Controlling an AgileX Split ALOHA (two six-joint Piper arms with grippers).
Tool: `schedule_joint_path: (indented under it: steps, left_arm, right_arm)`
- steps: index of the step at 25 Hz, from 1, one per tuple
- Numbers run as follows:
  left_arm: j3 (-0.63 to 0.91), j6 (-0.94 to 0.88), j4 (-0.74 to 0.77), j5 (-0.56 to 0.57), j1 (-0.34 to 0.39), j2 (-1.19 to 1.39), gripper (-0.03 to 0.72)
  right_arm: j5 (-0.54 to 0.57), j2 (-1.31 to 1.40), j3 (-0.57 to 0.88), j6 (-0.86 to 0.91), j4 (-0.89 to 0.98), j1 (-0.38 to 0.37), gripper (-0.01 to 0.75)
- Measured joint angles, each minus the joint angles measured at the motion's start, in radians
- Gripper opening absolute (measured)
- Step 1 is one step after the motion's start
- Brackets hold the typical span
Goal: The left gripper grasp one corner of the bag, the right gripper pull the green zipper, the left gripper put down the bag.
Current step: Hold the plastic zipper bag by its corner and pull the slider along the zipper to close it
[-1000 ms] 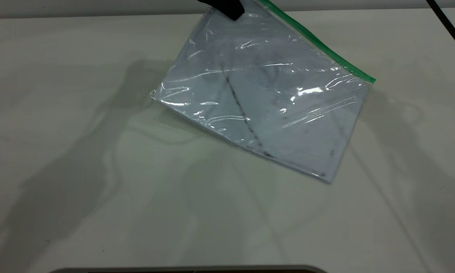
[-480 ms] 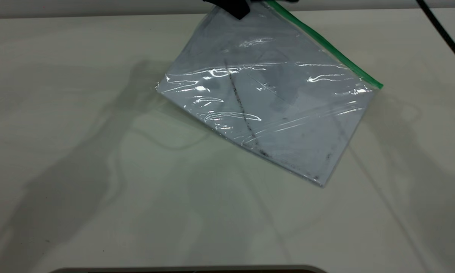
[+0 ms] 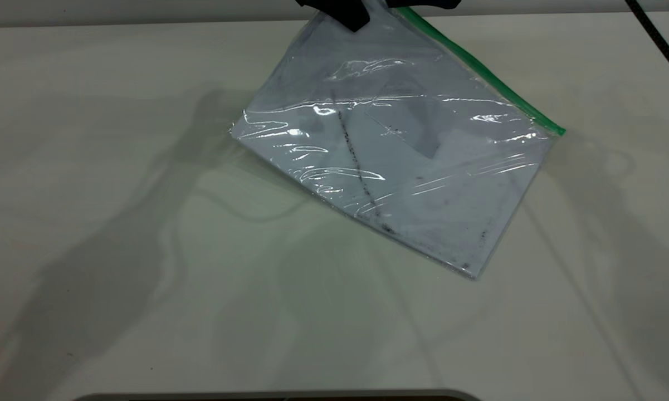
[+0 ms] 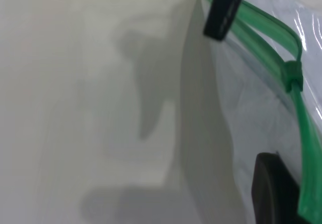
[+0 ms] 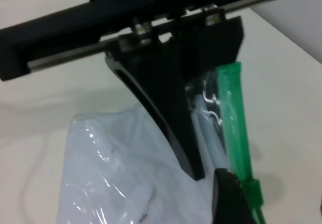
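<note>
The bag (image 3: pixel 390 150) slanted, its low corner resting on the table (image 3: pixel 145 250). Farther back, the left gripper (image 3: pixel 350 12) pinched its green-edged corner (image 5: pixel 221 90); beside it, the right gripper's (image 4: pixel 251 68) fingers straddled the green zipper (image 3: pixel 479 69), grip unclear.

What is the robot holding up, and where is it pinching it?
The left pincer holds the clear bag by its top corner, beside the green zipper.

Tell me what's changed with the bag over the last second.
The bag, held up by the left gripper at its green-edged corner, swung slightly right and sagged lower. The right gripper came in at the green zipper. The bag's low edge stays on the table.
</note>
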Motion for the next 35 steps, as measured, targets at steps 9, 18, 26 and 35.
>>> schedule_joint_path:
  steps: [9, 18, 26, 35]
  left_arm:
    - [0.0, 0.0, 0.004, 0.0, 0.0, 0.0, 0.055]
    - [0.0, 0.0, 0.002, 0.0, 0.0, 0.0, 0.055]
    - [0.0, 0.002, 0.001, 0.0, 0.0, 0.0, 0.055]
    - [0.0, 0.005, -0.037, 0.0, 0.0, -0.001, 0.055]
  right_arm:
    - [0.018, 0.007, -0.001, 0.0, 0.01, 0.0, 0.47]
    - [0.037, 0.019, -0.001, 0.0, 0.035, 0.0, 0.432]
    - [0.043, 0.03, -0.001, 0.0, 0.049, 0.0, 0.39]
    - [0.043, 0.046, -0.001, 0.0, 0.054, 0.0, 0.384]
